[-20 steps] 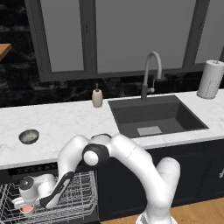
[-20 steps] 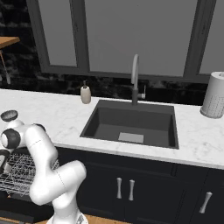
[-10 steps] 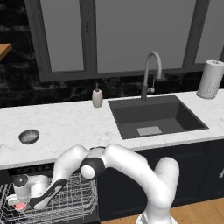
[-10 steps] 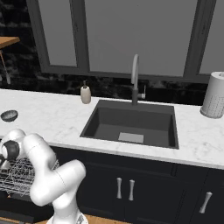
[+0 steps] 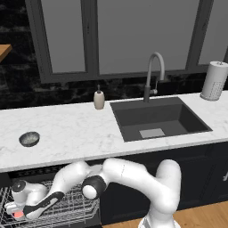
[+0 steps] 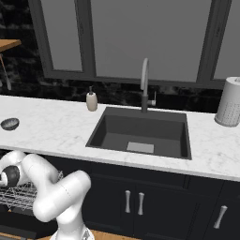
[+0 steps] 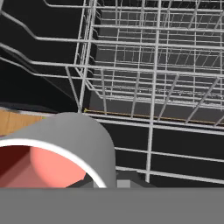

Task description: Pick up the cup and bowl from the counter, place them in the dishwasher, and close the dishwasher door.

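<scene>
Down in the pulled-out wire rack (image 5: 67, 213) of the dishwasher (image 5: 44, 200), at the lower left of the left base view, we see the gripper (image 5: 15, 213) closed on the cup (image 5: 18, 214), whose red inside shows just below the white hand. In the hand view the cup (image 7: 57, 151) sits large at the lower left, its white rim and red interior turned toward the camera and its grey-white wall curving up in front of the rack's wires (image 7: 153, 78). The silvery rack spreads beyond it, with a dark floor below the wires and a strip of wooden floor (image 7: 22, 122) at the left edge.

We find the bowl (image 5: 29, 139) on the counter (image 5: 80, 133), near the left end of the marble slab, well apart from the arm; in the right base view it sits (image 6: 9, 123) at the far left edge of the counter (image 6: 51, 126). A beige soap bottle (image 5: 99, 99) stands by the back wall, just left of the dark sink (image 5: 156, 118), with the curved faucet (image 5: 152, 73) behind the basin and a paper towel roll (image 5: 213, 81) at the right end.

We cannot tell from these views whether the cup touches the rack.
</scene>
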Controlling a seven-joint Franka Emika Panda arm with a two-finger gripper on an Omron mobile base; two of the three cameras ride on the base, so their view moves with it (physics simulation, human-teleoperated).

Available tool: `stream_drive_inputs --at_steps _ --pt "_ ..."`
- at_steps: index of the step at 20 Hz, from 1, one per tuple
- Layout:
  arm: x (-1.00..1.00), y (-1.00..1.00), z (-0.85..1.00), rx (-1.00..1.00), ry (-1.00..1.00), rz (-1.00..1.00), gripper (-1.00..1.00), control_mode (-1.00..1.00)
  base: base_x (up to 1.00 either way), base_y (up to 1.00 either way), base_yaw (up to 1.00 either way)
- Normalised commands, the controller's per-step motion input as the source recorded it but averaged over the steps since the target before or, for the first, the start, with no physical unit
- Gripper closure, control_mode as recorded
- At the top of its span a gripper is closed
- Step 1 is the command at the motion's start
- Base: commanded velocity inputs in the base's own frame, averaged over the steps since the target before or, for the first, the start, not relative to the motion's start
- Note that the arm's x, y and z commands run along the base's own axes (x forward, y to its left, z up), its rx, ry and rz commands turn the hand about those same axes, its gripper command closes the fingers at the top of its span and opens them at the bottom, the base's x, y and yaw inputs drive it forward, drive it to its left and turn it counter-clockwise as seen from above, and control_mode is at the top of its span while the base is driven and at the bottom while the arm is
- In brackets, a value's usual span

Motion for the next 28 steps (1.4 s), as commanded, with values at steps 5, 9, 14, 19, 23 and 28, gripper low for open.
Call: stream_drive_inputs --at_steps 5,9,14,19,23,28 --pt "0.0 0.0 -0.02 0.0 0.06 0.01 1.0 -1.0 0.0 0.0 0.0" --pt "0.0 0.0 0.0 0.01 0.0 0.0 -1.0 -1.0 0.0 0.0 0.0" --pt "0.0 0.0 0.0 0.0 0.0 0.01 -1.0 -1.0 0.0 0.0 0.0" --pt "0.04 0.0 0.06 0.0 0.0 0.01 -1.0 -1.0 0.0 0.0 0.0" --pt "-0.24 -0.11 0.84 0.03 -0.07 0.02 -1.0 -1.0 0.0 0.0 0.0" --pt "-0.27 -0.18 1.0 0.06 -0.02 0.03 -1.0 -1.0 0.0 0.0 0.0"
